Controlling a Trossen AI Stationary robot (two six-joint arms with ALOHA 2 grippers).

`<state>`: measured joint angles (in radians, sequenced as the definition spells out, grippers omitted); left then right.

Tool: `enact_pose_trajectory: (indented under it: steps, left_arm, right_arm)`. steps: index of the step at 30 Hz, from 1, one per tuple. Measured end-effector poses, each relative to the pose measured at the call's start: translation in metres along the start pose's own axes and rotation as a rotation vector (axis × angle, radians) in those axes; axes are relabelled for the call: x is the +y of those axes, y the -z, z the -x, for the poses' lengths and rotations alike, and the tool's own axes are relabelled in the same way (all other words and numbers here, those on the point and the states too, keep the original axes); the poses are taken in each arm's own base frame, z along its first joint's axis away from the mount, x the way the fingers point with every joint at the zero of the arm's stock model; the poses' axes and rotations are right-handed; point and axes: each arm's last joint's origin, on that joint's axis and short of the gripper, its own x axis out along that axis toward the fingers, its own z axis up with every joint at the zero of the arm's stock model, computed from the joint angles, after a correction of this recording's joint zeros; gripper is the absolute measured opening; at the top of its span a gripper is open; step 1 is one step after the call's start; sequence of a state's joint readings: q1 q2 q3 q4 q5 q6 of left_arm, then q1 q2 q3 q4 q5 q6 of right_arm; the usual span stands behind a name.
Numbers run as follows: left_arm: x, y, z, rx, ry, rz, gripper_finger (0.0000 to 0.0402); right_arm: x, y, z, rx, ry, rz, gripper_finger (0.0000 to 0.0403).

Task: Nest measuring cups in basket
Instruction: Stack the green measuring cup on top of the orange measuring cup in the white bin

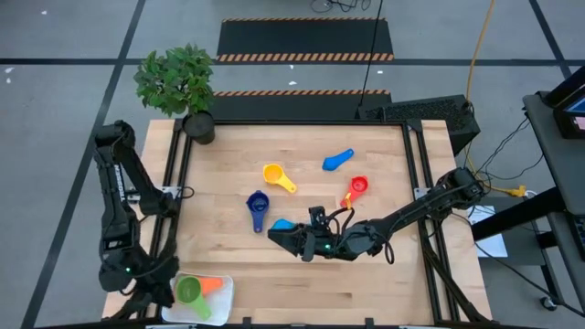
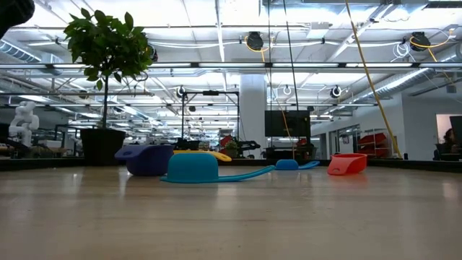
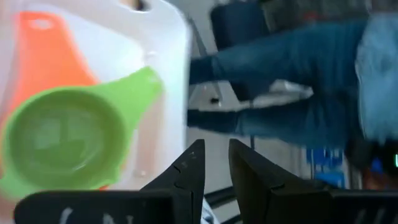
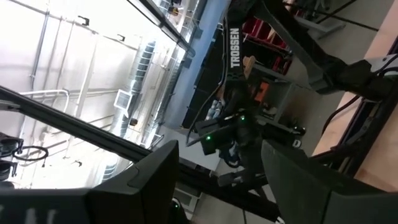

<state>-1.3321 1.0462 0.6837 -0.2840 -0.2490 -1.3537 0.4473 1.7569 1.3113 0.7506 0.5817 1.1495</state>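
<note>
hidden: my right gripper (image 1: 281, 236) was raised well above the table in the high view, fingertips partly over the light blue cup (image 1: 282, 224). In the low view only part of my left arm showed, at the top left corner.
cut off: basket (image 1: 224, 291) sat at the lower left of the high view, partly behind my left arm; the orange cup (image 1: 212, 285) mostly covered by the green cup (image 1: 189, 291).
right pincer: fingers (image 4: 155, 171) spread wide in the right wrist view, nothing between them, only room and arm structure beyond.
left pincer: left gripper (image 3: 214, 163) had a narrow gap between its fingers, gripping nothing; it hung just beside the basket edge.
cups in basket: green cup nested on orange cup, inside the white tray.
cups on table: light blue cup partly behind my right fingertips, centre of the high view; dark blue cup (image 1: 258, 205) just left of it; yellow cup (image 1: 275, 175) above; red cup (image 1: 357, 186) right of centre; a blue cup (image 1: 338, 161) upper right of centre.
plant pot (image 1: 198, 127): upper left corner of the table, well apart from both pincers.
</note>
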Motion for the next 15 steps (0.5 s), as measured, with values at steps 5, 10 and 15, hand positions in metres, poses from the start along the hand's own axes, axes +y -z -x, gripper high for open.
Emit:
enact_pose_trajectory:
  steps: [5,10,15]
  left_arm:
    - [-0.015,-0.006,-0.018,0.106,-0.016,-0.173,0.0074]
    - [-0.021,-0.013,-0.041,0.152,-0.085,-0.216,0.0074]
    - [-0.017,-0.019,-0.055,0.185,-0.141,-0.191,0.0074]
  right_arm:
    - [0.000,0.000,0.000,0.003,-0.001,-0.009,0.0222]
    - [-0.001,0.001,0.000,0.011,0.011,-0.003,0.0222]
    - [-0.004,0.002,0.000,0.021,0.034,0.005,0.0222]
